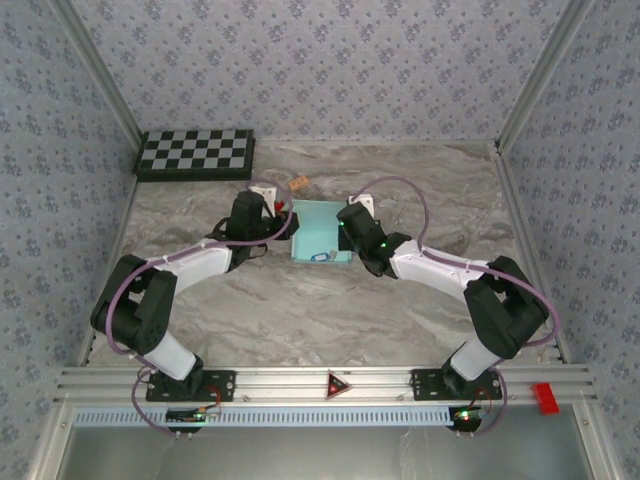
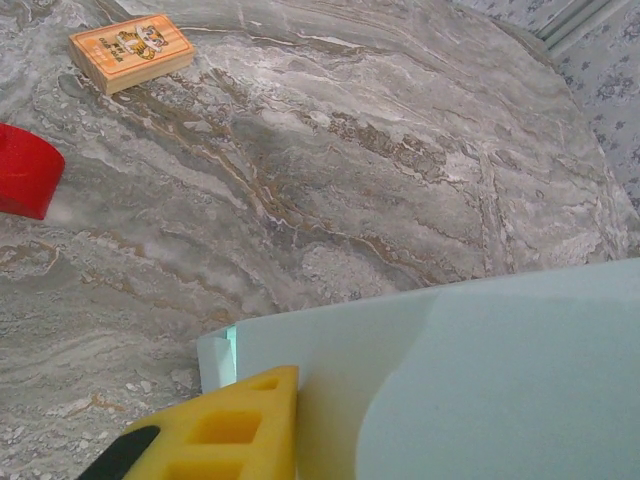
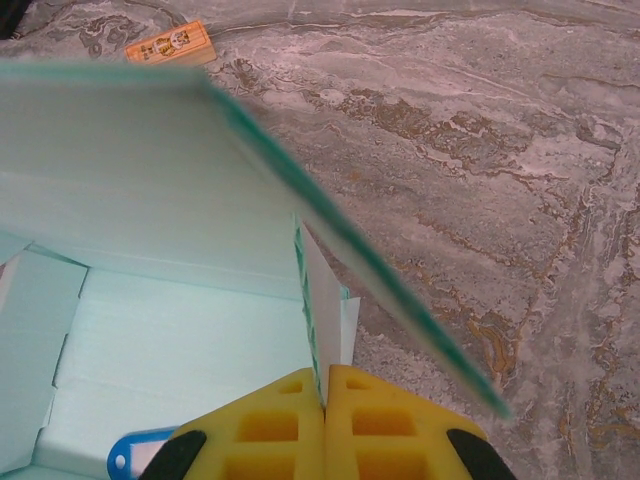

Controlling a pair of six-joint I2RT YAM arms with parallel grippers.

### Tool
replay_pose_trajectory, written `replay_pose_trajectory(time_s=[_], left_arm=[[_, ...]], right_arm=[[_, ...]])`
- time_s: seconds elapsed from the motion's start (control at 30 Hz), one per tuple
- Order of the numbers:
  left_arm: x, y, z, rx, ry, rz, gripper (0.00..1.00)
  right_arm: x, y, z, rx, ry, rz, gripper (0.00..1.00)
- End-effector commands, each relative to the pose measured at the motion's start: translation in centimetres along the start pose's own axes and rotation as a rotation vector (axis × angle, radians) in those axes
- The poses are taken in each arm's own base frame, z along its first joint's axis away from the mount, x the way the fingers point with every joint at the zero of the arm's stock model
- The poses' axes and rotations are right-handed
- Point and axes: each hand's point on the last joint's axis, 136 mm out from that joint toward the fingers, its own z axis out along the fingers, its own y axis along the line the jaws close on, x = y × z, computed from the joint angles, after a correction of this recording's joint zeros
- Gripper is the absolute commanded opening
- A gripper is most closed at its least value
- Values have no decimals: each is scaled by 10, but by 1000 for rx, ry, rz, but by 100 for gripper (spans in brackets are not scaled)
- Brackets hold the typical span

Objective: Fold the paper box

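Two hands shape the paper box [image 1: 318, 238] walls: the right hand [image 3: 325, 388] pinches a side wall; whether the left hand [image 1: 281, 225] grips, I cannot tell. Next, probably, closing the raised flap.

Tabletop [image 1: 300, 310] stock, counted on sight.
Paper box [image 1: 318, 232], one; checkerboard [image 1: 196, 153], one; small orange printed box [image 2: 131, 51], one; blue key tag [image 3: 135, 455], one; red block [image 2: 25, 170], one; red rail block [image 1: 543, 396], one; left arm [image 1: 190, 265] and right arm [image 1: 440, 268], two.

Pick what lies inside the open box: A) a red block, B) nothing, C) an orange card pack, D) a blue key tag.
D: a blue key tag rests on the floor of the box, in the right wrist view.
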Motion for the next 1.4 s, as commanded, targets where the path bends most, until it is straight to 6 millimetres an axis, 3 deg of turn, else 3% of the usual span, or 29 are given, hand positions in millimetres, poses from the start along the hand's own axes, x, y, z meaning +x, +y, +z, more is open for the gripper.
replay_pose_trajectory(time_s=[0.0,0.7,1.37], left_arm=[[4,1,3,-1,3,-30,21],[13,-1,3,-44,-48,7,27],[17,1,-4,-94,-97,-64,32]], right_arm=[[-4,1,3,12,-32,39,5],[8,2,1,4,-72,75,3],[14,-5,-3,34,-116,128,1]])
